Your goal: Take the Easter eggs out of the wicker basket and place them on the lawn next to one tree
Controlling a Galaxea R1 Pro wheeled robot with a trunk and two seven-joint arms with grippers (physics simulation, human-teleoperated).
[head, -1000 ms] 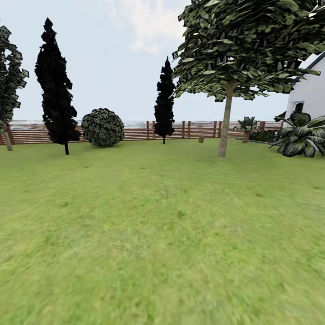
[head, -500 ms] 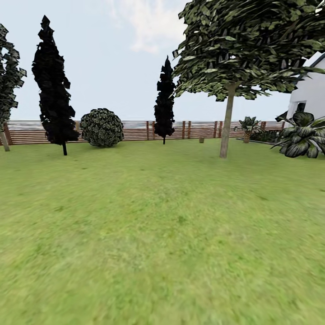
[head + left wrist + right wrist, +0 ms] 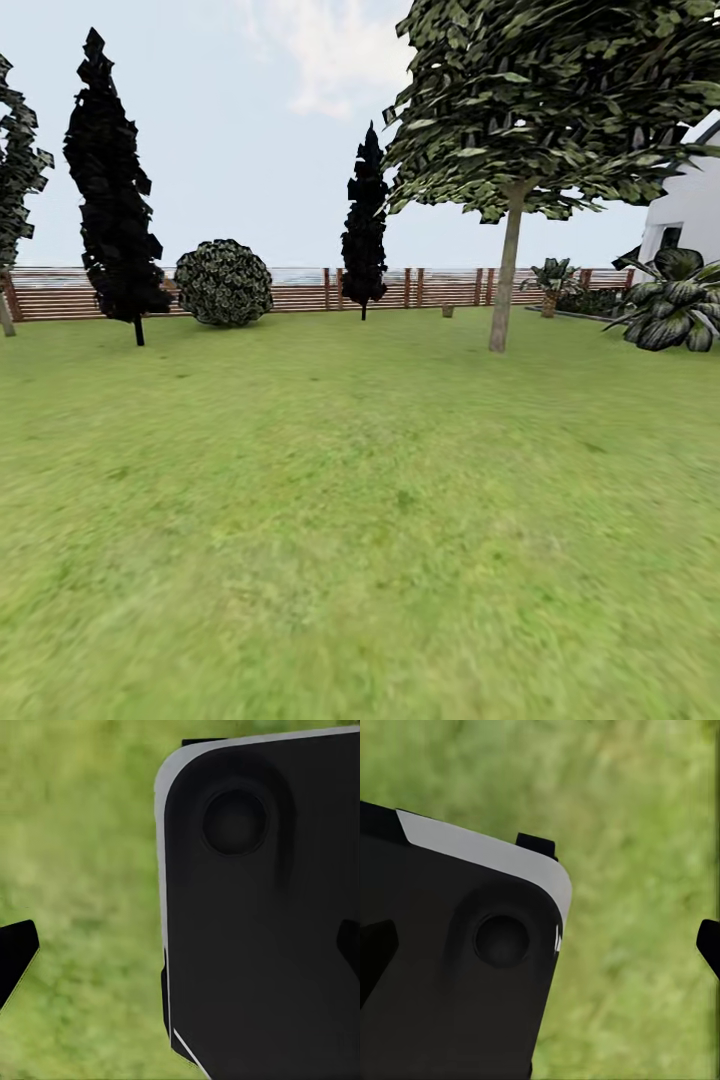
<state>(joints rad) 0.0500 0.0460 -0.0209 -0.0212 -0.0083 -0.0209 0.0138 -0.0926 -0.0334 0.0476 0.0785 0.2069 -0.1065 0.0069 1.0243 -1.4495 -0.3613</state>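
Observation:
The lawn [image 3: 340, 520] spreads out ahead in the head view. A tree [image 3: 505, 270] with a grey-brown trunk and broad leafy canopy stands at the right. Far off near the fence sits a tiny brown tub shape [image 3: 447, 311] that looks like the wicker basket; it is too small to make out any detail. The Easter eggs are out of view. In the left wrist view my left gripper [image 3: 180, 949] is open over grass, with one dark fingertip [image 3: 15, 954] at each edge. My right gripper [image 3: 540, 945] is likewise open, with nothing between its fingertips [image 3: 709, 943].
A brown slat fence [image 3: 300, 290] closes the far side. Two dark conifers [image 3: 112, 190] [image 3: 364, 230], a round shrub [image 3: 224, 283] and spiky plants [image 3: 672, 310] by a white house [image 3: 690, 205] stand along it. A black panel of my own body [image 3: 262, 907] [image 3: 450, 967] shows in both wrist views.
The whole head view has shifted slightly: the left conifer and far-left tree slid further left and the big tree edged right, so the camera has moved forward. Nothing was grasped or released.

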